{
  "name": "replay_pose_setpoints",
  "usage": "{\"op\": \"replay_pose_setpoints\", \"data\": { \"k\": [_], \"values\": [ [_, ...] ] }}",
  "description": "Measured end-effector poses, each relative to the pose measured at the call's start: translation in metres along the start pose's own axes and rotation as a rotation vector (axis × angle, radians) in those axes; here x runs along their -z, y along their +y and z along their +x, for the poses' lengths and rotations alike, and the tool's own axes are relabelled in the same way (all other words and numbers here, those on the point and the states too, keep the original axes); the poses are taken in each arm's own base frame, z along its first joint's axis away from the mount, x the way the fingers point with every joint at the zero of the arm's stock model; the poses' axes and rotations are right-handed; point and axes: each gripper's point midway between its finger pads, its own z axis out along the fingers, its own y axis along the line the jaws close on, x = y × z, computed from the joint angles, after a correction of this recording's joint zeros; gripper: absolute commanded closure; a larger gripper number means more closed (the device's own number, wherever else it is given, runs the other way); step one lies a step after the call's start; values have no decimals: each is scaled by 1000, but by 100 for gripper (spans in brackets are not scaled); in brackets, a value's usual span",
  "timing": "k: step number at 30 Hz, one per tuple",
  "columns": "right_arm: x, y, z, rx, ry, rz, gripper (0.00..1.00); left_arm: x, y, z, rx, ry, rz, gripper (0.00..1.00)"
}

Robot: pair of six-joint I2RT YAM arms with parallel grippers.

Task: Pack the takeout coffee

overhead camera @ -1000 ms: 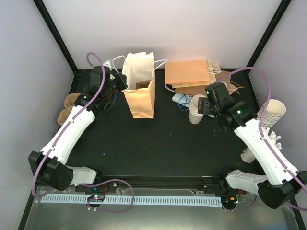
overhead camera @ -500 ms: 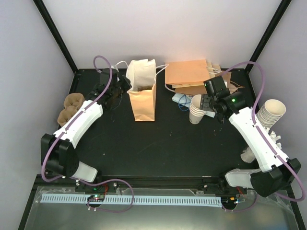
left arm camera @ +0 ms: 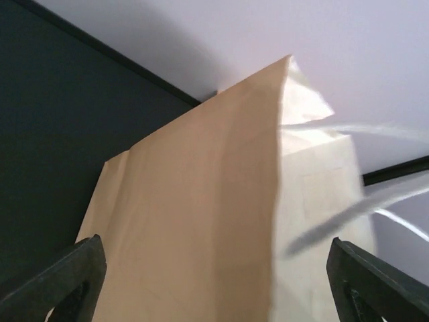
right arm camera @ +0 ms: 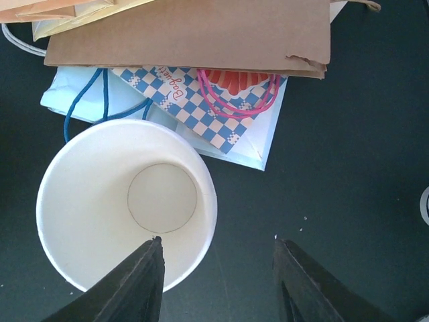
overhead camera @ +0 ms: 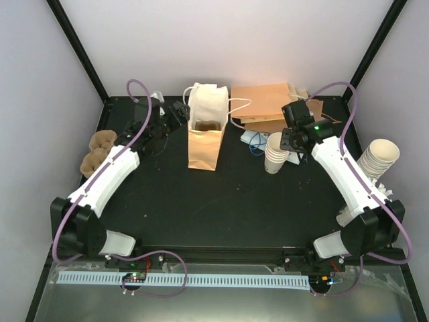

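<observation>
Top external view: one brown kraft bag (overhead camera: 204,144) stands upright at about 11 o'clock on the matte black surface (overhead camera: 221,201). Its mouth is open and pale inside, with thin white handles. A dark brown shape sits inside the bag, and what it is cannot be told. Where the lidded coffee is cannot be told from any view.

At 1 o'clock lies a flat pile of bags (overhead camera: 265,107), mostly brown kraft. The right wrist view shows under them one pale blue bag (right arm camera: 261,144) with blue cord handles, a blue-and-white check paper (right arm camera: 167,90) and pink cord loops (right arm camera: 234,94).

There are two stacks of lidless paper cups. A smooth white one (overhead camera: 275,153) is at 2 o'clock, and a cream one (overhead camera: 377,157) leans at 3 o'clock off the surface's edge. Lumpy brown pulp trays (overhead camera: 97,153) sit at 9 o'clock; their number is unclear.

The left fingers (left arm camera: 67,278) are wide apart and hold nothing, with the bag's creased side just ahead of them. The right fingers (right arm camera: 137,285) are apart above the white stack. One is over the top cup's round hollow and the other is outside its rim, clamped on nothing.
</observation>
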Motion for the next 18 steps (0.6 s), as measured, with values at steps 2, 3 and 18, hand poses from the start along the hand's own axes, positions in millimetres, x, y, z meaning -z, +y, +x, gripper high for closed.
{"op": "replay_pose_setpoints", "data": {
  "k": [2,3,18],
  "values": [
    [-3,1,0,-4,2,3,55,15,-7,-4,-16,-13,18,1],
    [-4,1,-1,-8,1,4,55,23,-11,-7,-22,-23,28,1],
    [-20,3,-11,-68,-13,2,62,146,-12,9,-235,-93,117,1]
  ]
}}
